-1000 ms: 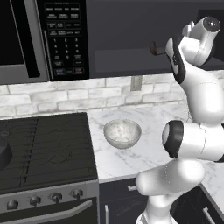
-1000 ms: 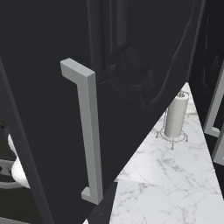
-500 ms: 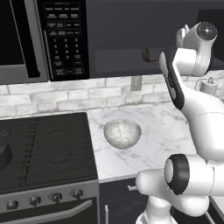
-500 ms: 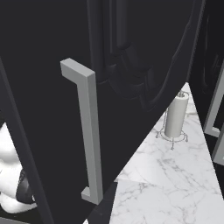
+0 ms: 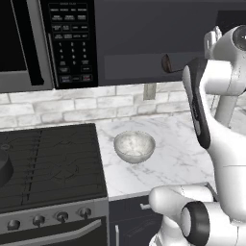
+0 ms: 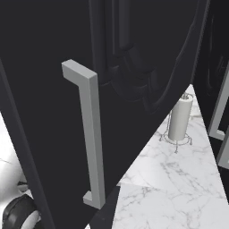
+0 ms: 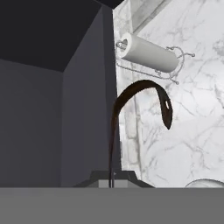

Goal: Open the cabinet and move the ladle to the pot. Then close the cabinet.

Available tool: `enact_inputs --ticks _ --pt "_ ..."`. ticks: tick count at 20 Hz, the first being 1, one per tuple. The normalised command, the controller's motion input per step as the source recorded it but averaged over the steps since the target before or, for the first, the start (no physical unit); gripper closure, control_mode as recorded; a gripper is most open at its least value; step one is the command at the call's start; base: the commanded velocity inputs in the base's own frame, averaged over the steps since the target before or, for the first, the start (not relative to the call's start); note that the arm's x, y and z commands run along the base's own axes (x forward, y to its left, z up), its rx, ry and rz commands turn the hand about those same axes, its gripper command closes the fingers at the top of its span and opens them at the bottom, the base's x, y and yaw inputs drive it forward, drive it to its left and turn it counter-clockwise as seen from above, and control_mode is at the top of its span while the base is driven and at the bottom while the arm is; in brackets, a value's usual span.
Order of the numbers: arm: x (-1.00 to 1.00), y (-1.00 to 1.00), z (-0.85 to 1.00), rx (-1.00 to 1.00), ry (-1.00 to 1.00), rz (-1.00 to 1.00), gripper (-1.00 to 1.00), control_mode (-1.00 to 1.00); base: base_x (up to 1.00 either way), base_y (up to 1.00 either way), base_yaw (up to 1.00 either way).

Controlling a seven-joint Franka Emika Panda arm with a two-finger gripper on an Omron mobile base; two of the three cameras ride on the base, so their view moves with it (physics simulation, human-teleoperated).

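The hand is clamped on the ladle, holding it by its thin handle in the air beside the open cabinet, above the counter where a pale bowl sits near the front edge.

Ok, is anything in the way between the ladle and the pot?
Nothing visible blocks it. The ladle is held high; the pot sits on the stove at the left. The bowl lies low under that route, and the microwave overhangs the stove.
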Motion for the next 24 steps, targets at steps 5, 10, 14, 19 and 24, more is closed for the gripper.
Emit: enact_inputs --ticks 5,10,14,19,24 --pt "-0.75 0.09 0.04 0.0 0.0 0.0 1.0 -1.0 0.0 0.0 0.0" --pt "-0.51 0.26 -0.01 0.0 0.01 0.0 1.0 -1.0 0.0 0.0 0.0" --pt "-0.25 0.46 -0.14 -0.01 0.02 0.0 1.0 -1.0 0.0 0.0 0.0" --pt "-0.26 0.5 -0.04 0.0 0.0 0.0 1.0 -1.0 0.0 0.0 0.0" --pt "-0.29 0.61 -0.06 0.0 0.0 0.01 1.0 -1.0 0.0 0.0 0.0"
